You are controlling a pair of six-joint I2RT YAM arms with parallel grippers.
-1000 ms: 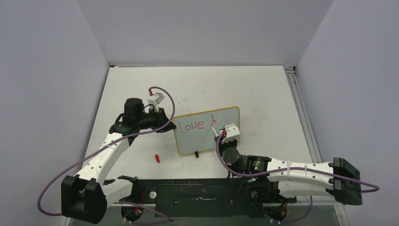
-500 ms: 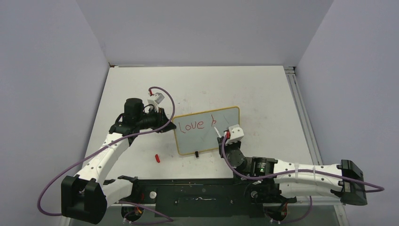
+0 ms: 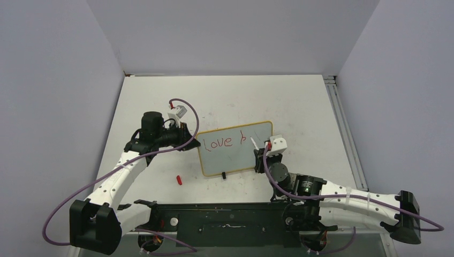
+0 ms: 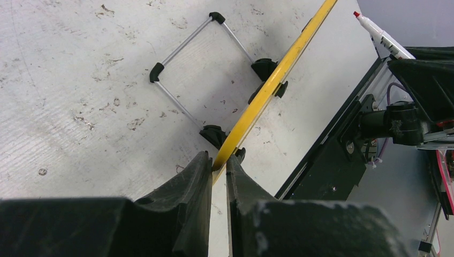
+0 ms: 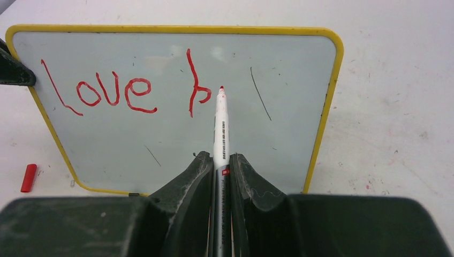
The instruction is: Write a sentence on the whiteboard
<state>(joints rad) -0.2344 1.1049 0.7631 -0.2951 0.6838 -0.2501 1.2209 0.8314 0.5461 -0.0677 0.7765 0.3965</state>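
Right pincer (image 3: 260, 155), overhead: clamped on the marker (image 3: 253, 143), tip angled onto the whiteboard (image 3: 230, 158) just ahead of it. Left pincer (image 3: 188, 142) pinches the board's far-side edge, likely bracing it against pen pressure. The sentence (image 3: 219, 142) reads "love b", just beyond the tip toward the other arm. Red cap (image 3: 179, 180) lies on the table, well apart.

Left wrist: jaws closed on the yellow frame (image 4: 267, 85), edge-on between the fingers. Wire stand (image 4: 157, 70) behind props the board tilted.

Right wrist: marker (image 5: 220, 123) runs straight out between closed jaws, tip just right of the "b". Contact: can't tell. Probably starting the "i".
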